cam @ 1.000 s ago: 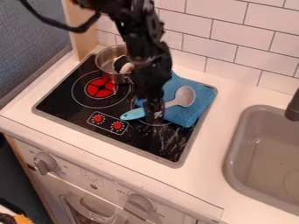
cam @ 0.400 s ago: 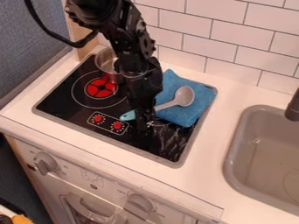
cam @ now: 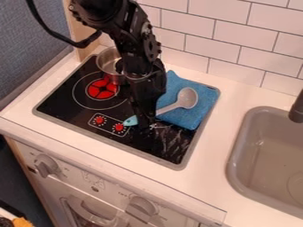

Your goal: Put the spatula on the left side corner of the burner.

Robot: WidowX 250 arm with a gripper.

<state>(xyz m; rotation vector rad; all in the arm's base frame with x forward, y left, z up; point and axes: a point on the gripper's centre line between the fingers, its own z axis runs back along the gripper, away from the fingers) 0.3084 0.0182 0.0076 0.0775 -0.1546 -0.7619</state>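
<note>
The spatula (cam: 187, 97) is lying on a slant in the camera view, its grey head resting up and to the right of the pincer (cam: 148, 127) on the blue cloth (cam: 180, 119), its light blue end poking out just left, by a red knob (cam: 119, 127). Its long handle is running past the pincer's tips, and I'm not able to tell if they're pinching it. The next move is probably needing a grip across that slant, then going left over the black burner (cam: 62, 98).

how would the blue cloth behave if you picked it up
The blue cloth would probably sag and fold, judging by its soft, uneven edges. It looks thin, so it is likely light. The grey spoon lies partly over it and could slide off as it lifts.
</note>
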